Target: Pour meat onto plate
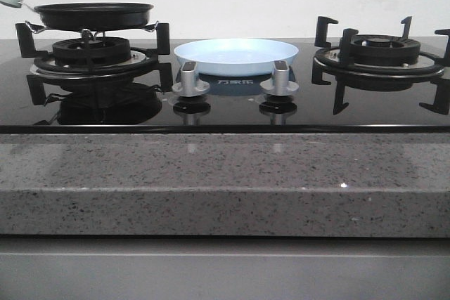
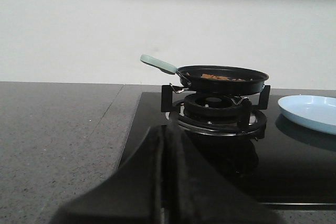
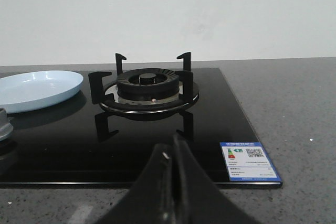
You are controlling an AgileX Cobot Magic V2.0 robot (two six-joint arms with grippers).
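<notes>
Both arms' fingers were pressed together, holding nothing, as the meat [image 2: 220, 77] sat in the pan [image 2: 223, 78]; a careless tilt risked slices missing the plate [image 1: 236, 56].

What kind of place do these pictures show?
Most likely a kitchen cooktop set into a speckled grey stone counter. A black frying pan sits on the left gas burner, a pale blue plate lies behind two control knobs.
</notes>
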